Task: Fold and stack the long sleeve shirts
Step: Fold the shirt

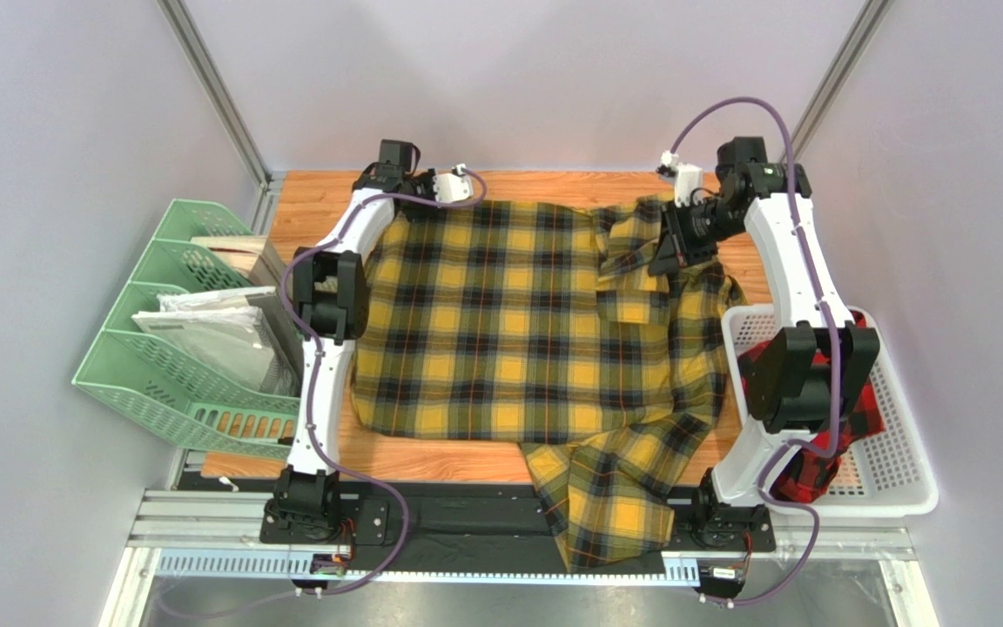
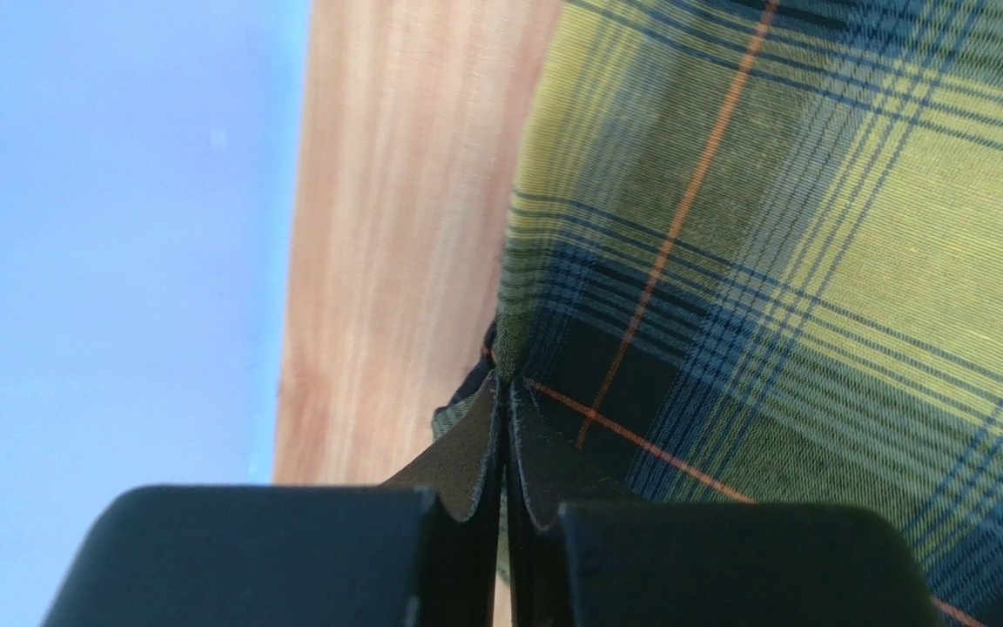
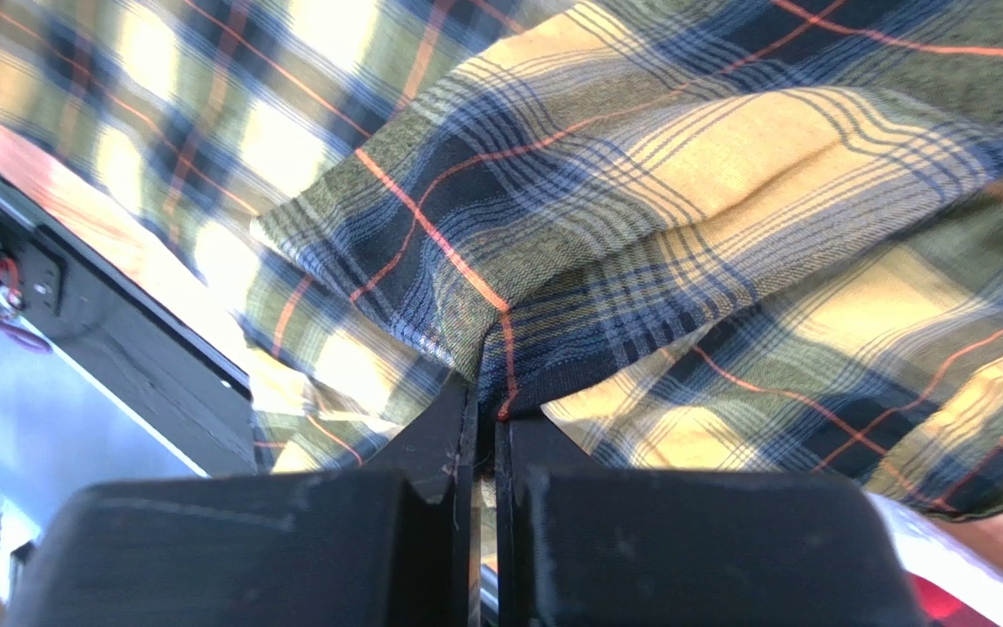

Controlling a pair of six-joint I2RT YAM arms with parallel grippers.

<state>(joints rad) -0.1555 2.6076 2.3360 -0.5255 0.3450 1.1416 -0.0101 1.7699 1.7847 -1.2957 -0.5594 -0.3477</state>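
The yellow-and-black checked shirt point(image 1: 520, 327) lies spread over the wooden table, one sleeve hanging over the near edge. My left gripper point(image 1: 464, 187) is shut on the shirt's far left corner; the left wrist view shows the cloth point(image 2: 782, 248) pinched between the pads. My right gripper point(image 1: 672, 233) is shut on a fold of the shirt at the far right and holds it raised; the cloth point(image 3: 625, 196) bunches at the fingertips. The red-and-black checked shirt point(image 1: 860, 418) lies crumpled in the white basket, partly hidden by the right arm.
The white perforated basket point(image 1: 906, 477) stands at the right edge of the table. Green stacked trays point(image 1: 167, 353) with papers stand at the left. The wooden table point(image 1: 311, 209) shows bare at the far left. A black rail point(image 1: 468, 516) runs along the near edge.
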